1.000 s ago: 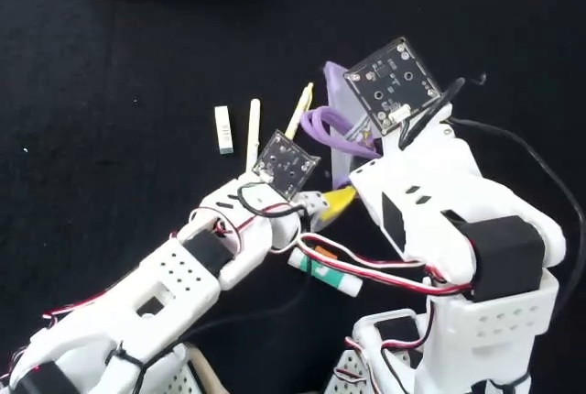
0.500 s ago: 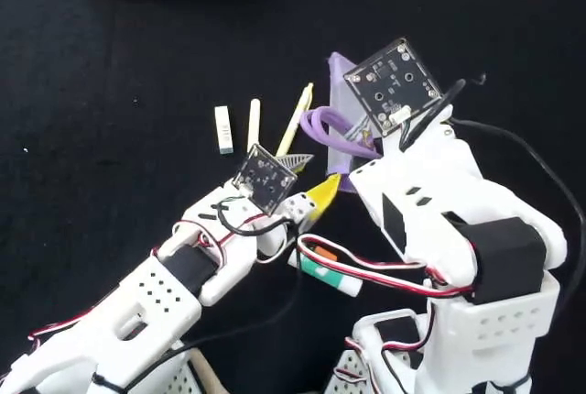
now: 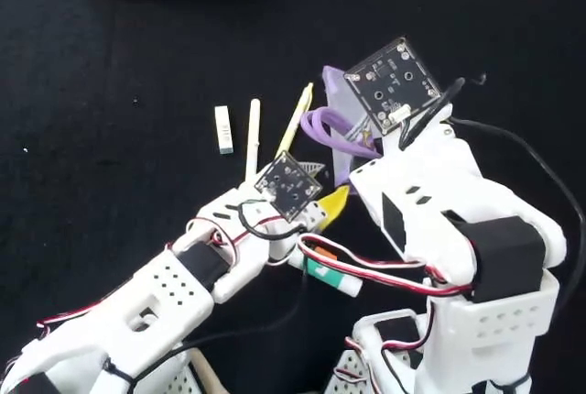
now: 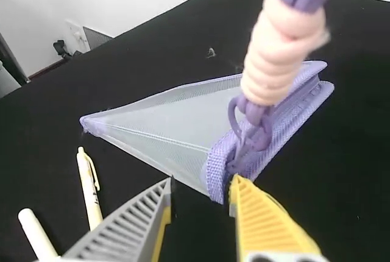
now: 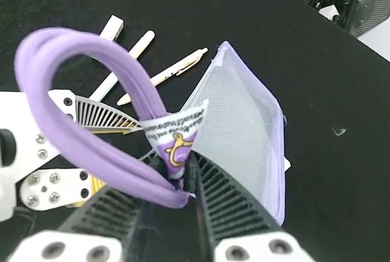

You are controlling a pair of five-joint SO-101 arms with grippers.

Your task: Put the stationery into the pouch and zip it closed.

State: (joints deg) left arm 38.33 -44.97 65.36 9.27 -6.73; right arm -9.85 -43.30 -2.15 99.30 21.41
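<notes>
On the black worktop (image 3: pixel 110 64) nearly all of the job looks left to do. A white stick (image 3: pixel 222 128), two pens (image 3: pixel 253 136) and a marker (image 3: pixel 331 278) lie outside the pouch (image 4: pixel 177 122), whose mesh looks empty (whether its zip is open I cannot tell). The right pincer (image 5: pixel 180 167) is clenched on the pouch's strap (image 5: pixel 79 109), lifting that end. The left pincer (image 4: pixel 201 192) is released, jaws spread, with the pouch's zip corner just ahead of its tips, not gripped.
</notes>
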